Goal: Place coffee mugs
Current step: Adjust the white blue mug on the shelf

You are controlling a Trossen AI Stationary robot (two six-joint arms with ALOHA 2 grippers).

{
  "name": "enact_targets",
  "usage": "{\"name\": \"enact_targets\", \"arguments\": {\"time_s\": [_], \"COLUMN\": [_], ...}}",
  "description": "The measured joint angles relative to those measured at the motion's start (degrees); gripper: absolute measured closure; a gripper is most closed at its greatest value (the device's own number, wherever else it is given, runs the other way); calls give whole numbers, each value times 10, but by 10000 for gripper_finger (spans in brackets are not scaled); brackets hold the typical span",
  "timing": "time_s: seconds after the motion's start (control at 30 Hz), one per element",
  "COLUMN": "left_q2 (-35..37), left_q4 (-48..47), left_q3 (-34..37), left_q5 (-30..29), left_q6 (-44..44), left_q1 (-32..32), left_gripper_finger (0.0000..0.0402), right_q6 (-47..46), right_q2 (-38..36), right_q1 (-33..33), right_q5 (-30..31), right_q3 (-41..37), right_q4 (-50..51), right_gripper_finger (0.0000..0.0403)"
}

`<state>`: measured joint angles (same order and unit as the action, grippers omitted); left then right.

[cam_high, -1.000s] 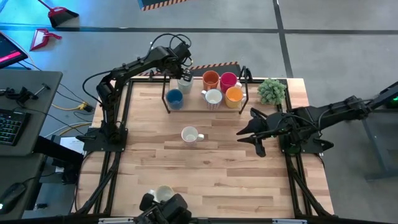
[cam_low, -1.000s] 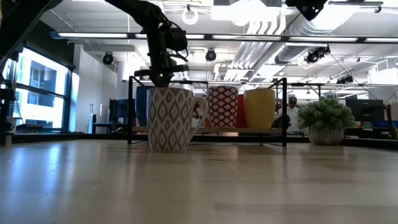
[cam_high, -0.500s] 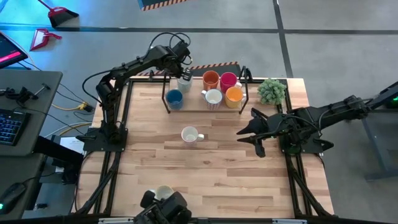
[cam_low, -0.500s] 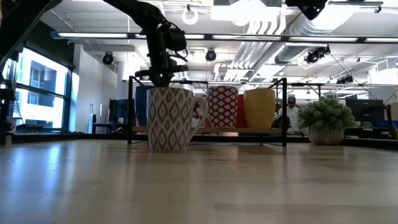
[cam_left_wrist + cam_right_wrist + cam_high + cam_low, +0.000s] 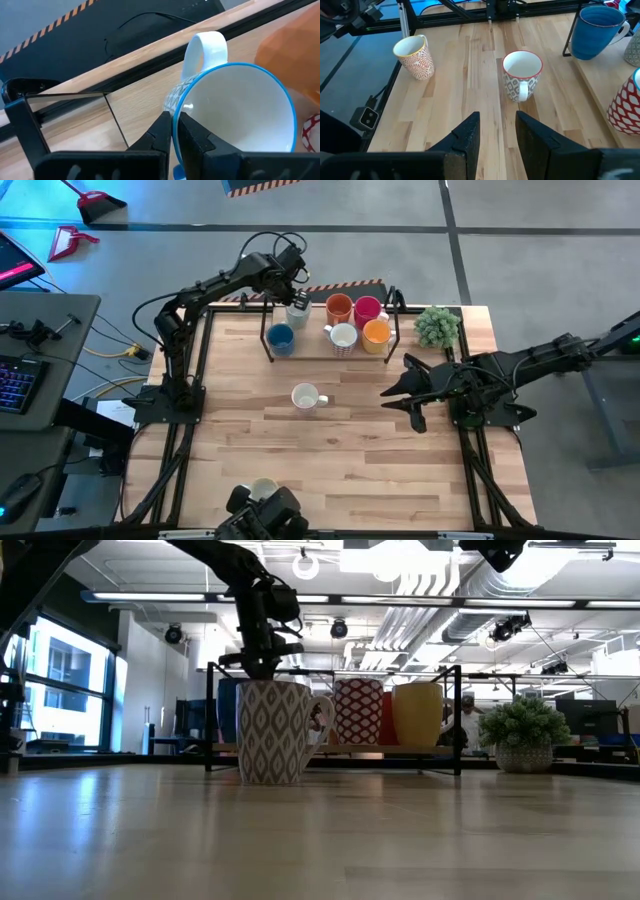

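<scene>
My left gripper (image 5: 175, 132) is at the far left of the rack (image 5: 268, 340), its fingers pinched on the rim of a white mug with a blue rim (image 5: 235, 110). The blue mug (image 5: 281, 338) sits just nearer. The darker orange (image 5: 339, 307), red (image 5: 367, 308), white (image 5: 343, 336) and yellow-orange (image 5: 376, 332) mugs stand to the right. A patterned mug (image 5: 306, 396) stands alone mid-table. My right gripper (image 5: 496, 131) waits at the right, fingers apart, holding nothing.

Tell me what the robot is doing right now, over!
Left gripper pinches blue-rimmed mug by its rim, at the rack. Right gripper open, waiting over the table. Two mugs still loose. Nothing in the way.
</scene>
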<state>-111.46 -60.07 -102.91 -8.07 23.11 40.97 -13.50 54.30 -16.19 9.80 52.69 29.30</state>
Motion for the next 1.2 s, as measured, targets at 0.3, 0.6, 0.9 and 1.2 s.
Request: {"name": "enact_targets", "arguments": {"time_s": [0.3, 0.6, 0.9, 1.2], "left_q2": [0, 2, 2, 1], "left_q4": [0, 0, -3, -1], "left_q3": [0, 0, 0, 0], "left_q5": [5, 11, 20, 14], "left_q6": [2, 3, 1, -8], "left_q1": [2, 4, 10, 11], "left_gripper_finger": [382, 354, 326, 300], "right_q6": [-2, -6, -10, -10], "right_q2": [0, 0, 0, 0], "right_q1": [0, 0, 0, 0], "right_q5": [-2, -2, -2, -1], "right_q3": [0, 0, 0, 0], "right_q4": [0, 0, 0, 0], "right_gripper_finger": [298, 298, 298, 298]}}
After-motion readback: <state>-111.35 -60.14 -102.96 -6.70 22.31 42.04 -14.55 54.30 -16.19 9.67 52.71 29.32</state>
